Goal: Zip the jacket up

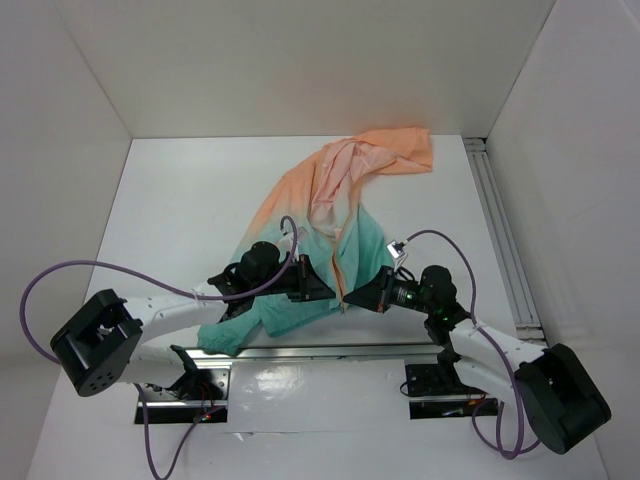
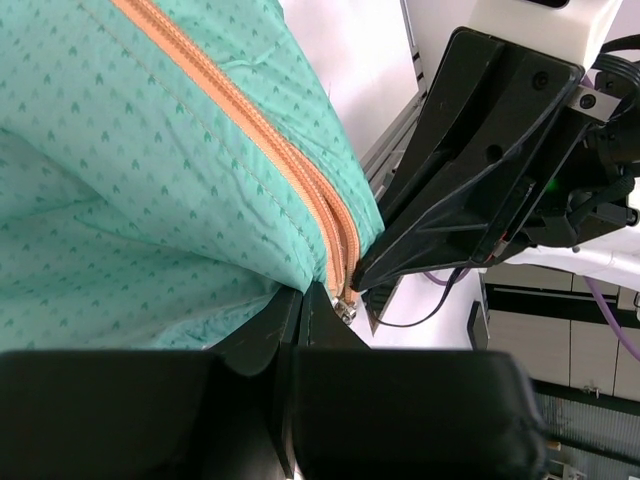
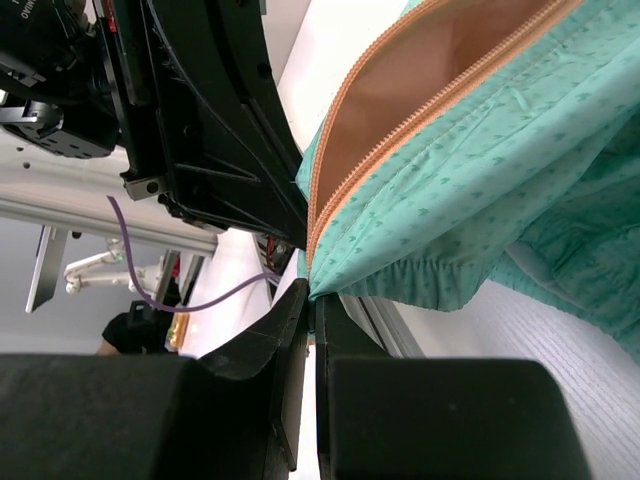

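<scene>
Item: jacket (image 1: 330, 215), peach end toward the table's (image 1: 180, 200) far right corner, teal hem by the middle of the near edge. Grip: left gripper (image 1: 318, 285) and right gripper (image 1: 352, 296) each pinched narrow on the hem, flanking the orange zipper (image 2: 250, 115). The left wrist view showed the teeth lying together. The right wrist view showed them parted, peach lining exposed.

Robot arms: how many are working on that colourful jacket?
2. The left arm reaches in from the near-left corner, the right arm from the near-right; both sets of jaws pinch the jacket's teal bottom hem beside the orange zipper. None seems hidden.
</scene>
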